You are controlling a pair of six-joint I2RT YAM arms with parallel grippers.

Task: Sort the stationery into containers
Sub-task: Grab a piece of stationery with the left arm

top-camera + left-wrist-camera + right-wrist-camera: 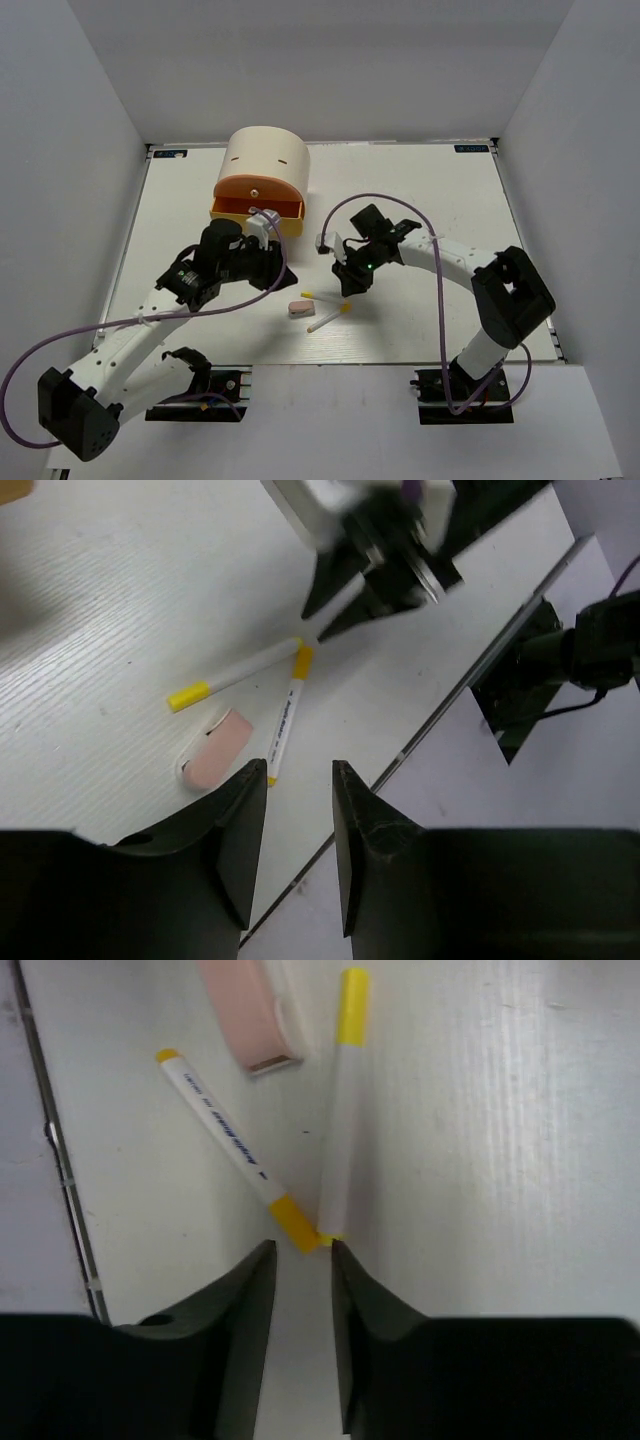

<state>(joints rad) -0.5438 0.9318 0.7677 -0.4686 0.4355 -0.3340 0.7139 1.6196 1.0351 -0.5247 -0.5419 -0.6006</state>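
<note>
Two thin white pens with yellow caps (322,296) (330,318) lie in a V on the white table, and a pinkish eraser (300,309) lies just left of them. My right gripper (352,284) hovers low over the pens' meeting ends. In the right wrist view its jaws (302,1247) stand open and empty, with the slanted pen (225,1125) and the straighter pen (340,1110) right ahead. My left gripper (300,768) is open and empty, short of the eraser (215,748). The cream chest (266,155) has its lower orange-yellow drawer (256,210) pulled out.
The table's near edge with its dark seam (440,715) runs close in front of the pens. The two arms' cables loop over the table (345,205). White walls close in the table on the left, back and right.
</note>
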